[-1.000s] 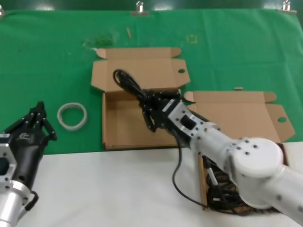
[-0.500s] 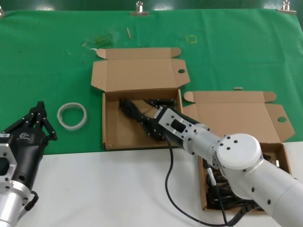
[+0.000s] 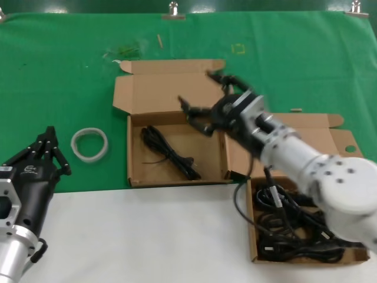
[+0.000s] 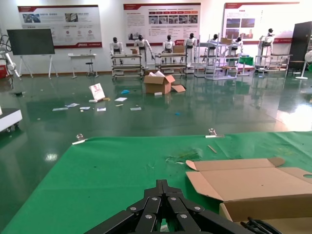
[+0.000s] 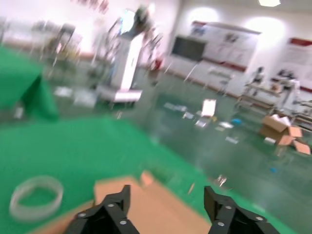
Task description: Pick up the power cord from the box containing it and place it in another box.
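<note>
The power cord (image 3: 171, 153), a thin black bundle, lies loose inside the open cardboard box with narrow lid wings (image 3: 136, 177) in the middle of the green cloth. My right gripper (image 3: 197, 88) is open and empty, raised above that box's back edge and lid. In the right wrist view its jaws (image 5: 168, 192) stand wide apart over the cardboard lid (image 5: 146, 207). The box with broad wing flaps (image 3: 294, 138) stands to the right and holds several black cords (image 3: 294, 230). My left gripper (image 3: 48, 141) is shut and parked at the near left; its view shows the lid (image 4: 243, 178).
A white tape ring (image 3: 90, 144) lies on the green cloth left of the middle box; it also shows in the right wrist view (image 5: 36, 195). The white table front (image 3: 147, 236) runs along the near side. Small scraps (image 3: 126, 50) lie at the back.
My right gripper lowered the power cord into the middle box, opened and let it go, then rose and moved back and to the right. The left arm has not moved.
</note>
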{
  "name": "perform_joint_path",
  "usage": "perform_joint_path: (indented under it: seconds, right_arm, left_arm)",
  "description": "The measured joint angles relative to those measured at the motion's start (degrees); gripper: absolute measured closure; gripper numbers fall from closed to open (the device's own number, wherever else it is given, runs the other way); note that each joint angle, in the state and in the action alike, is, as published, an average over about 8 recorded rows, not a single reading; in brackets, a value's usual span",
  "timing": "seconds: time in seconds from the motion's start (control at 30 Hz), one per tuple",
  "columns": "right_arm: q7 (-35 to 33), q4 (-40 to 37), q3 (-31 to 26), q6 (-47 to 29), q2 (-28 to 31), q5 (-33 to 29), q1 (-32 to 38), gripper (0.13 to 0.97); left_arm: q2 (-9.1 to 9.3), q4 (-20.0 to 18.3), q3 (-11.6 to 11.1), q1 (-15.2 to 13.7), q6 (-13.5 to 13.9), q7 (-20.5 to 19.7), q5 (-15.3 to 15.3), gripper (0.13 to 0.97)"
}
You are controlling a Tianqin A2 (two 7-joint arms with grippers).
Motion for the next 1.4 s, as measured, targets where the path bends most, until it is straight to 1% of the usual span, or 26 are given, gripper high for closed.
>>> perform_joint_path:
  seconds: [0.1, 0.2, 0.53, 0.63, 0.8, 0.9, 0.93, 1.1, 1.2, 1.33, 1.4]
  right_arm:
    - [2.8, 6.1, 2.5, 0.6, 3.2, 1.9, -2.0, 0.669]
    - [4.2, 9.4, 4.1, 0.7, 4.8, 2.9, -3.3, 0.669]
    - [4.5, 10.9, 7.7, 0.8, 4.2, 2.3, -6.2, 0.669]
    - [4.5, 11.3, 9.2, 0.8, 3.7, 1.8, -7.5, 0.501]
    - [4.5, 12.0, 12.0, 0.9, 2.9, 1.1, -9.8, 0.22]
    - [4.5, 12.5, 13.7, 0.9, 2.3, 0.6, -11.3, 0.201]
    - [4.5, 12.6, 14.3, 1.0, 2.1, 0.5, -11.7, 0.191]
    - [4.5, 13.3, 17.2, 1.0, 1.3, -0.3, -14.2, 0.143]
    - [4.5, 13.8, 18.9, 1.1, 0.7, -0.8, -15.6, 0.14]
    - [4.5, 14.3, 21.2, 1.2, 0.0, -1.4, -17.5, 0.133]
    - [4.5, 14.6, 22.4, 1.2, -0.4, -1.7, -18.5, 0.129]
  left_arm:
    - [0.0, 0.0, 0.0, 0.0, 0.0, 0.0, 0.0, 0.957]
    - [0.0, 0.0, 0.0, 0.0, 0.0, 0.0, 0.0, 0.957]
    - [0.0, 0.0, 0.0, 0.0, 0.0, 0.0, 0.0, 0.957]
    - [0.0, 0.0, 0.0, 0.0, 0.0, 0.0, 0.0, 0.957]
    - [0.0, 0.0, 0.0, 0.0, 0.0, 0.0, 0.0, 0.881]
    - [0.0, 0.0, 0.0, 0.0, 0.0, 0.0, 0.0, 0.835]
    - [0.0, 0.0, 0.0, 0.0, 0.0, 0.0, 0.0, 0.835]
    - [0.0, 0.0, 0.0, 0.0, 0.0, 0.0, 0.0, 0.735]
    - [0.0, 0.0, 0.0, 0.0, 0.0, 0.0, 0.0, 0.674]
    - [0.0, 0.0, 0.0, 0.0, 0.0, 0.0, 0.0, 0.674]
    - [0.0, 0.0, 0.0, 0.0, 0.0, 0.0, 0.0, 0.62]
